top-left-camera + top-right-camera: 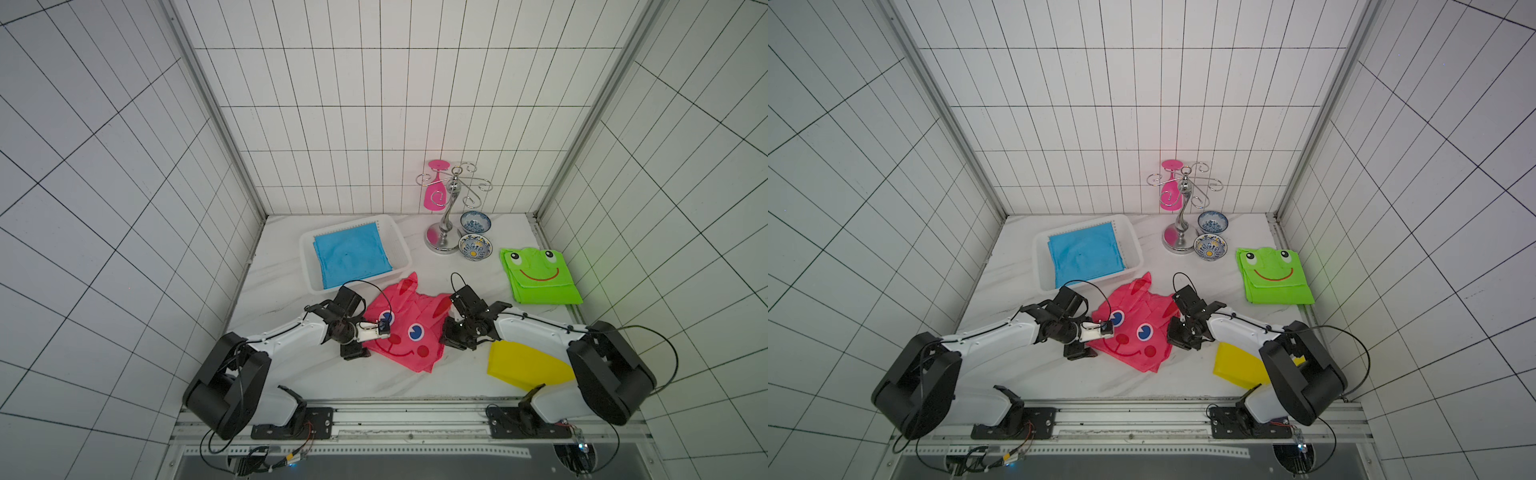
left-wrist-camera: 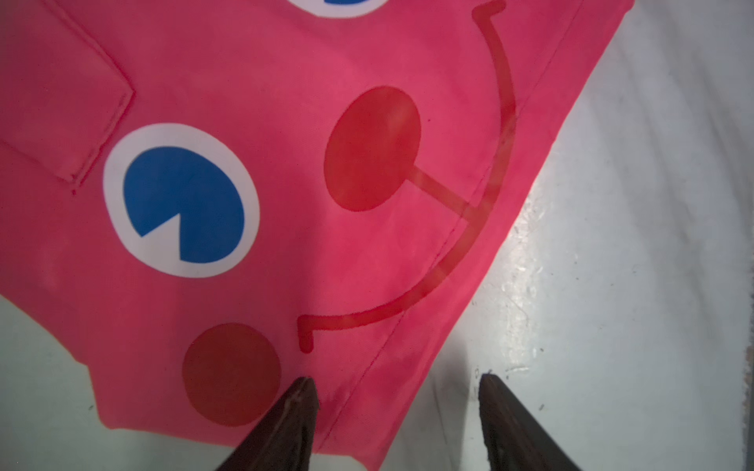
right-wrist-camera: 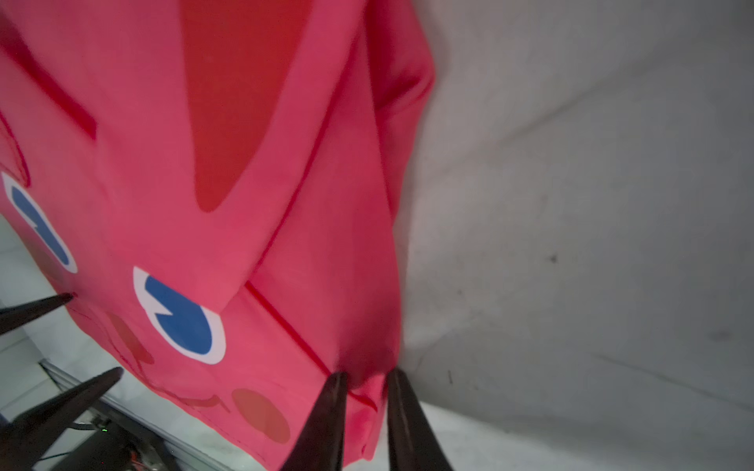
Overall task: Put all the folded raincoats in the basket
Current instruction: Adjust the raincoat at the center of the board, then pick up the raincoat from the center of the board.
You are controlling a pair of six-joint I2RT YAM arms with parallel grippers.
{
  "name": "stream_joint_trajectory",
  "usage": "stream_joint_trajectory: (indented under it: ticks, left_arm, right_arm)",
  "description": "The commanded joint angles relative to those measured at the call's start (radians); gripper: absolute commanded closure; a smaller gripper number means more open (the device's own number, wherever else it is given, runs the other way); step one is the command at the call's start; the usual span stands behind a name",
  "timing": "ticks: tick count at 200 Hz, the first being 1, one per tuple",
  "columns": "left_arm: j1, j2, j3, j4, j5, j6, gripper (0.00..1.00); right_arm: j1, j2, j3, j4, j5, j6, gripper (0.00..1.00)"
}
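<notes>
Pink raincoat (image 1: 405,328) lay folded on tabletop (image 1: 374,382), near centre, just near-right of basket (image 1: 305,257); not yet inside. Basket sat far left, holding blue folded cloth (image 1: 351,255). Right tool (image 3: 367,372) narrow, pinched bunched fabric at coat's right edge. Left tool (image 2: 395,377) wide, straddled coat's near-left edge, nothing gripped. Coat judged light, limp, slick: likely to sag and unfold from single pinch. Best hold: both side edges, through all layers.
</notes>
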Motion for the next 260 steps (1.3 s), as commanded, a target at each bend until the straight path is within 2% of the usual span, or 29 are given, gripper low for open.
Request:
stream_joint_trajectory:
  ticks: [1,70,119,142,159,174,193,219,260]
  left_arm:
    - [0.0,0.005,-0.011,0.027,-0.045,0.047,0.34]
    - [-0.002,0.02,-0.013,0.033,-0.09,0.085,0.34]
    - [-0.008,0.028,-0.005,0.053,-0.084,0.107,0.34]
    - [-0.032,0.045,0.0,0.059,-0.104,0.111,0.34]
    - [-0.039,0.042,0.019,0.021,-0.088,0.101,0.35]
    - [-0.039,0.036,0.027,-0.002,-0.066,0.098,0.37]
    - [-0.042,0.036,0.025,-0.007,-0.055,0.091,0.4]
    - [-0.051,0.037,0.039,-0.011,-0.029,0.046,0.54]
    - [-0.083,0.047,0.015,0.013,-0.039,0.042,0.6]
  right_arm:
    - [-0.02,0.022,0.008,-0.009,-0.021,0.001,0.99]
    - [-0.063,0.022,0.152,-0.21,0.112,-0.221,1.0]
    - [-0.083,0.073,0.18,-0.205,0.115,-0.267,1.0]
    - [-0.085,0.081,0.175,-0.208,0.082,-0.236,1.0]
    - [-0.084,0.036,0.143,-0.192,0.02,-0.155,0.77]
    - [-0.081,-0.026,0.099,-0.168,-0.037,-0.095,0.68]
    - [-0.059,-0.089,0.069,-0.182,-0.045,-0.06,0.6]
    - [-0.005,-0.056,0.057,-0.231,0.003,-0.044,0.58]
    - [0.05,0.0,0.06,-0.224,0.083,-0.023,0.59]
